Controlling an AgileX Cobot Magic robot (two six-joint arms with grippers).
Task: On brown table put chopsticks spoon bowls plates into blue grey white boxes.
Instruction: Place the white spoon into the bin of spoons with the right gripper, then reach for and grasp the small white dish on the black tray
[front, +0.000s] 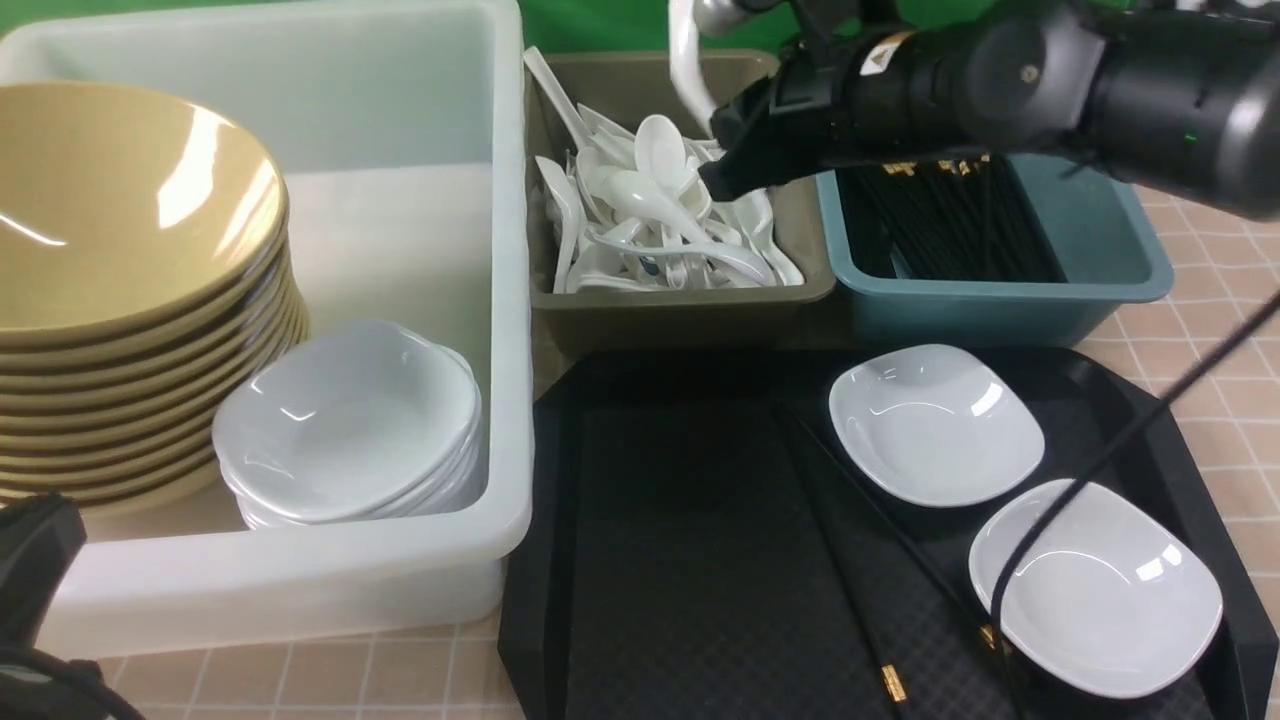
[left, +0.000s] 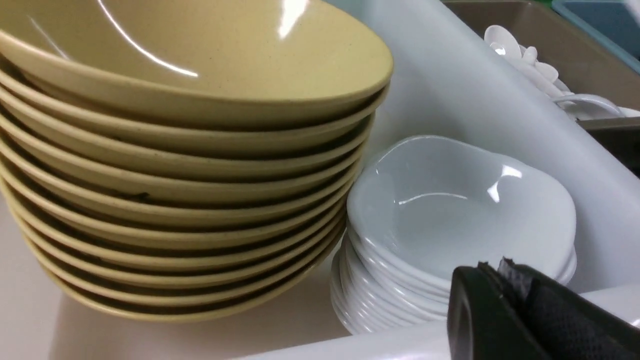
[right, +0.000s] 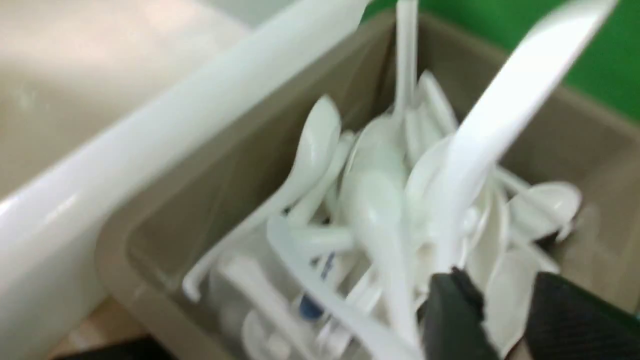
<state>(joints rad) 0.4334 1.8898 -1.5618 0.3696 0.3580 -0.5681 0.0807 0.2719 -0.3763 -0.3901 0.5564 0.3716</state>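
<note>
Spoon (front: 688, 60) upright over grey box (front: 680, 310), at right tool (right: 500, 290) tips, jaws apart, looks released. Bowls (front: 120, 210), plate stack (front: 350, 420) in white box (front: 300, 590); chopsticks (front: 950, 230) in blue box (front: 980, 310). Remaining: two loose plates (front: 935, 420) (front: 1095, 585), chopstick pair (front: 848, 570) on black tray (front: 690, 560). Left tool (left: 492, 265) closed, empty.

Yellow warning-triangle sticker (front: 880, 57) on the arm housing (front: 965, 85), just behind the right pincer (front: 712, 182). No lettering legible.

- We see the brown table (front: 1235, 300) at the right edge.
- On it: white box (front: 300, 590) left, grey box (front: 680, 315) top centre, blue box (front: 980, 310) upper right, black tray (front: 690, 540) lower right.
</note>
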